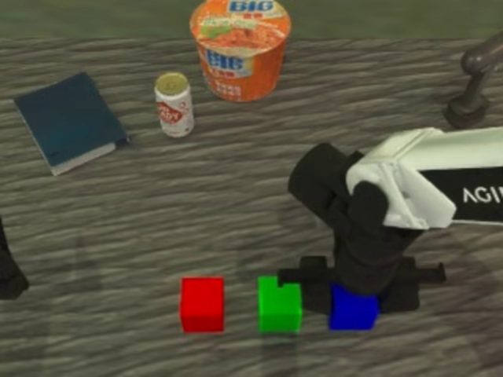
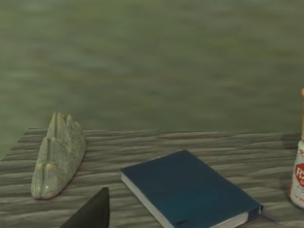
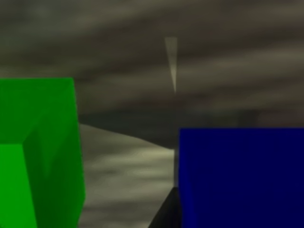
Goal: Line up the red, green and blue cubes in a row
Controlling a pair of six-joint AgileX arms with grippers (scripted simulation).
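The red cube [image 1: 202, 304], green cube [image 1: 280, 306] and blue cube [image 1: 354, 312] stand side by side near the table's front edge, with small gaps between them. My right gripper [image 1: 355, 298] reaches down from the right and is shut on the blue cube, with a black finger on each side of it. In the right wrist view the blue cube [image 3: 242, 175] fills the near right, one dark finger [image 3: 166, 213] lies against its side, and the green cube [image 3: 38, 142] stands beside it. My left gripper [image 1: 8, 275] is parked at the left edge, open.
At the back left lies a blue book [image 1: 69, 122], with a soda can [image 1: 174, 104] beside it and an orange noodle cup [image 1: 240, 47] behind. A pale ridged shell-like object [image 2: 58, 156] shows in the left wrist view. A grey stand [image 1: 475, 86] is at the back right.
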